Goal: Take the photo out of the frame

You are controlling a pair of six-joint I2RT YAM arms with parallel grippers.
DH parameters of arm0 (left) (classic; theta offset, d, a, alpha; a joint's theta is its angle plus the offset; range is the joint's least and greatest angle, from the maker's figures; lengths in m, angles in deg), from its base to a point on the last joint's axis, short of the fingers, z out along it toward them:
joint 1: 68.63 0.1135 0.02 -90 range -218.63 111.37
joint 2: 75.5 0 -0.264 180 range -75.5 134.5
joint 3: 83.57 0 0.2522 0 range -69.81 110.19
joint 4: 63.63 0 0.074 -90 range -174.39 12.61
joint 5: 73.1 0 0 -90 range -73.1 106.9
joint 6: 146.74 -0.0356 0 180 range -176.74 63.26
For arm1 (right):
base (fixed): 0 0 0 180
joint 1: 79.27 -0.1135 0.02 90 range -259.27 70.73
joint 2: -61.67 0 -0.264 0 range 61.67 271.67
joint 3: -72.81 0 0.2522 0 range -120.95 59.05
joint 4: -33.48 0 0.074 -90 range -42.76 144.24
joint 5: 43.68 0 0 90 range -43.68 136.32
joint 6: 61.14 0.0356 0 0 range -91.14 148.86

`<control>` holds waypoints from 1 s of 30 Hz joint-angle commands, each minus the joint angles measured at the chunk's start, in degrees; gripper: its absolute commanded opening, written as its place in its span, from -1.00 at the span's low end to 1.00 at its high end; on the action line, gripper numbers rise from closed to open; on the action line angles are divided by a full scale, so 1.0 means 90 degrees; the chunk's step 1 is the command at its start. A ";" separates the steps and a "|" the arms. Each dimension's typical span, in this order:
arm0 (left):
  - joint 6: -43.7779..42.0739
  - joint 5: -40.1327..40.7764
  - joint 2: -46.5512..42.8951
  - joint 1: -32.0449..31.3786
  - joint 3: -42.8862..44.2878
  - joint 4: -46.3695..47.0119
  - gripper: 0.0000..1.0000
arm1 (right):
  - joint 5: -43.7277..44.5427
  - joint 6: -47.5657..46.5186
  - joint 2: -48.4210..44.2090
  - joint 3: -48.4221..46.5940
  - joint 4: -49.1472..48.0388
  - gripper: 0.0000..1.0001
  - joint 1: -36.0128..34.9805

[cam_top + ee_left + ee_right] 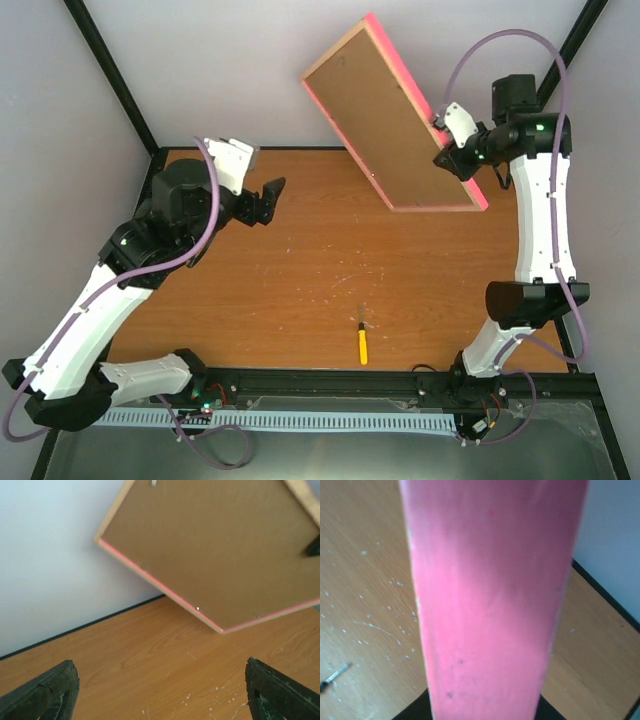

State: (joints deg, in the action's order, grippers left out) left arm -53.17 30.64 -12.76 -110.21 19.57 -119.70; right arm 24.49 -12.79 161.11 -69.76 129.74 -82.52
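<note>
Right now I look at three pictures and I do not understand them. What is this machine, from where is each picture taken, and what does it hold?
These are two robot arms bolted to the near edge of a wooden table. One picture looks down from a fixed camera above; the other two come from small cameras on each wrist.

The right hand is shut on the edge of the frame and holds it in the air, tilted, brown back toward the top camera. The right wrist view is filled by its pink edge.

The left hand is open and holds nothing; it points at the frame.

A small yellow-handled screwdriver lies on the table. No photo is visible.
</note>
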 commanded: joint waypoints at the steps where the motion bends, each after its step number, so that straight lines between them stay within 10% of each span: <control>1: -0.0015 -0.0015 0.0040 -0.0013 -0.0191 0.0286 0.79 | -0.1718 0.1036 -0.0109 -0.0458 -0.0729 -0.94 0.0312; 12: 0.0134 -0.0107 0.0105 -0.0018 -0.0650 0.0525 0.79 | -0.4081 0.2383 0.0419 -0.0151 -0.0193 -0.95 0.1478; 30: 0.0474 -0.0430 0.0254 -0.0015 -0.1406 0.0902 0.78 | -0.5922 0.2084 0.0387 0.3970 -0.0420 -0.94 0.2053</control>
State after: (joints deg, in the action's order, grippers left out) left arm -50.83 28.45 -11.15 -110.21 8.12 -114.10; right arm -15.59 9.02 166.18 -36.91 131.09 -65.03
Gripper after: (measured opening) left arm 0.893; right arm 0.193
